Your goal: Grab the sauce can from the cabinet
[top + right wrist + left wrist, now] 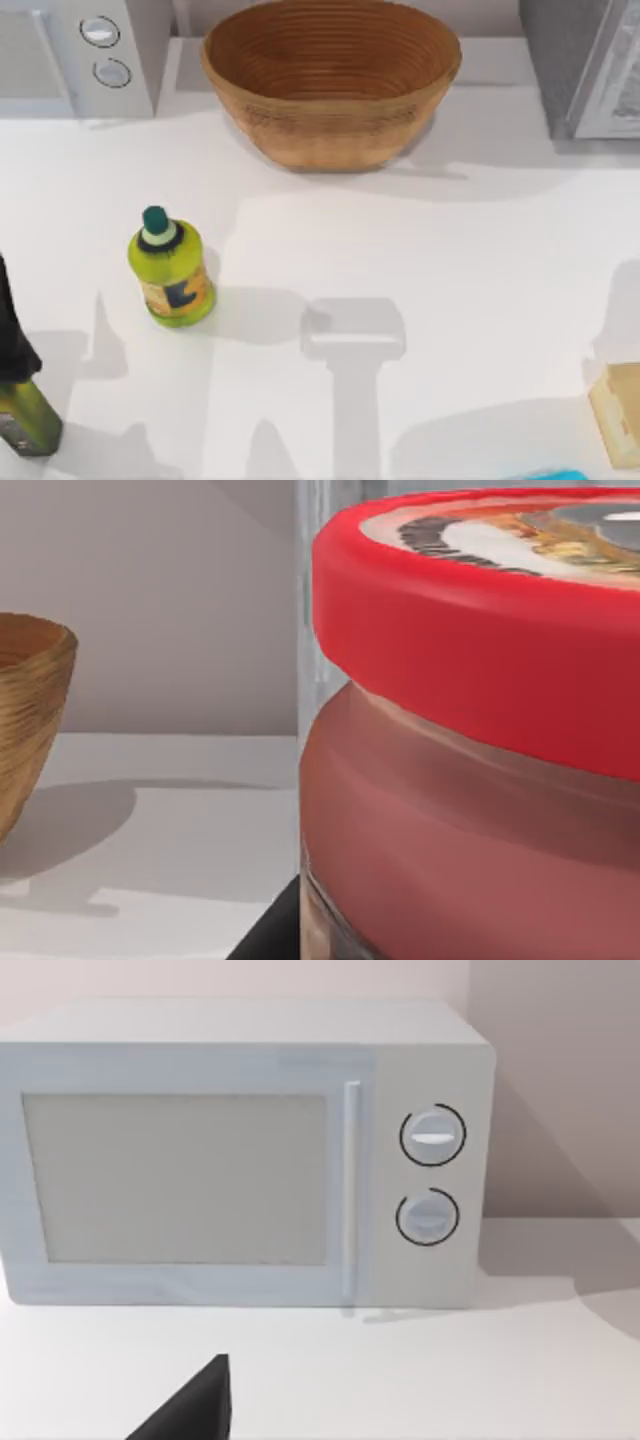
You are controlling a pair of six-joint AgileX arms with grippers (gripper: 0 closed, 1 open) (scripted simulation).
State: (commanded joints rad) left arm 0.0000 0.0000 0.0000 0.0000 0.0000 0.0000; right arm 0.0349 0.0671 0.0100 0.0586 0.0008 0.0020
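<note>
Sauce can (470,740) looms upright right against the right wrist camera, so the right arm is far nearer; whether its gripper grasps it I cannot tell. Cabinet (585,65) sits at the counter's (400,260) far right.

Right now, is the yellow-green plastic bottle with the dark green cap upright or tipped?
Upright: the yellow-green bottle stands on its base on the white table, cap on top.

Bright even light, soft grey shadows on the table (480,260) — sauce can (470,780) close-up slightly blurred
</note>
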